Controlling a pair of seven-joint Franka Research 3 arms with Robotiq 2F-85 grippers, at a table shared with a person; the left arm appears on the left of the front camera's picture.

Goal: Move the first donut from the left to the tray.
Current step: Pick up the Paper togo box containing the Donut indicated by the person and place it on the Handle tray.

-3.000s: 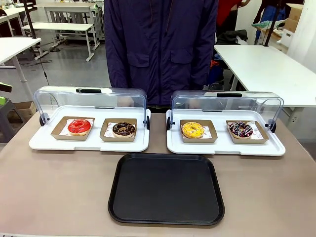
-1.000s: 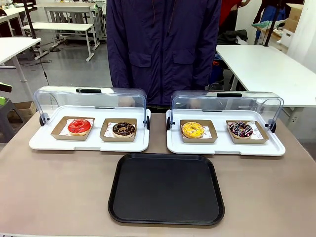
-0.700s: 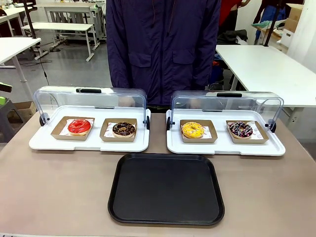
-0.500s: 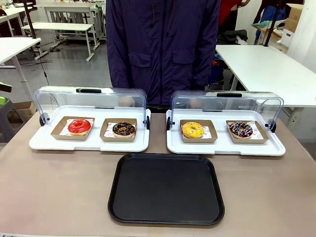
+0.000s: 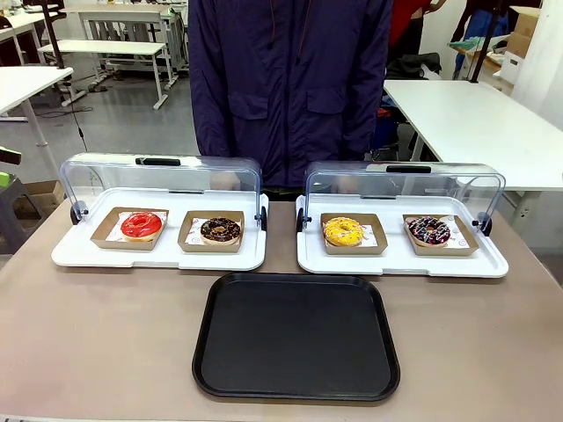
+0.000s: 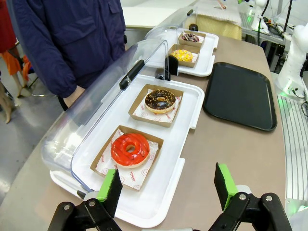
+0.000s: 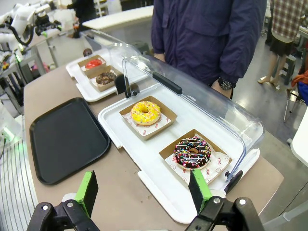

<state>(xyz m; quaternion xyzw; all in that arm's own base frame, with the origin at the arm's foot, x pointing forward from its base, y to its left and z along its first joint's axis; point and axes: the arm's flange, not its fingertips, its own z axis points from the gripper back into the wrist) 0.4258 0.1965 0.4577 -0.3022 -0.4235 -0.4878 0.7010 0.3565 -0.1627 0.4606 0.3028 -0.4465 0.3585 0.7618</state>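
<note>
Red donut (image 5: 142, 225) parked far left on the bench (image 5: 106, 334)
Front: it sits in its cardboard tray (image 5: 101, 233), black tray (image 5: 296, 338) near centre. Left wrist: left pincer (image 6: 167, 187) spread wide, hovering near the donut. Right wrist: right pincer (image 7: 143, 188) spread wide too.

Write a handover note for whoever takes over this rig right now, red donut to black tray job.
Left gripper: jaws open, empty, facing the red donut.
Right gripper: jaws open, empty.
The red donut sits in its cardboard tray on the left white tray, clear lid raised.
The black tray lies nearer the robot, mid-table.
Done: nothing, donut not yet grasped.
Left: grasp donut, carry to black tray, release.
</note>
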